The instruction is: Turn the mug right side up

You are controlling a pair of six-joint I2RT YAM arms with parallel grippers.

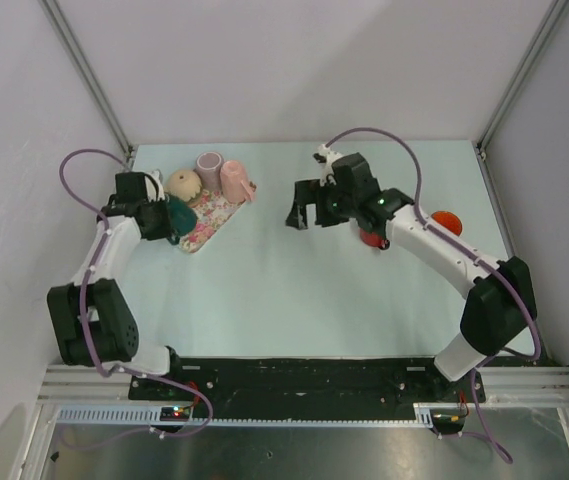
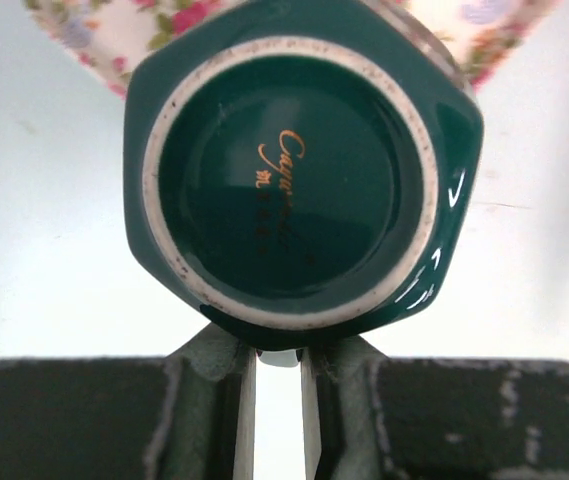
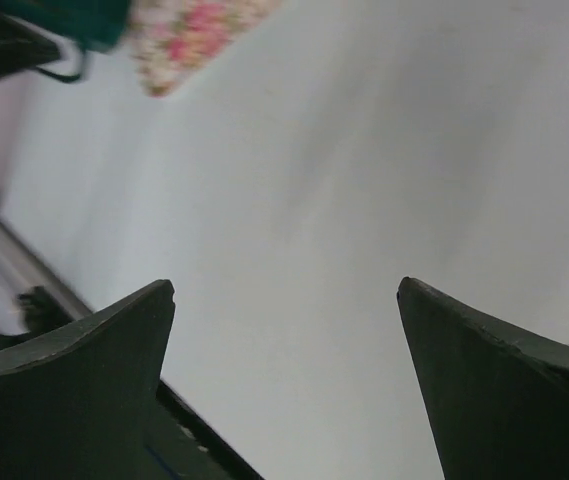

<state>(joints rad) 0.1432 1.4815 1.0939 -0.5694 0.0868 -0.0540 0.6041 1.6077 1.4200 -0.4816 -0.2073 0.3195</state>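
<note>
One dark green mug (image 1: 178,219). Two pink cups: a mauve cup (image 1: 210,163) and a rosier cup (image 1: 236,181). One beige round thing (image 1: 184,184). One floral tray (image 1: 204,232). Two red objects (each partly hidden by the right arm (image 1: 444,255)): an inner red object (image 1: 371,239) and an outer red object (image 1: 447,221).

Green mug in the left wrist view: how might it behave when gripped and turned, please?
The green mug has a glossy glaze, so it is probably slippery. It looks ceramic: likely rigid, heavyish, and chippable if dropped. Its faceted sides may curb rolling.
</note>
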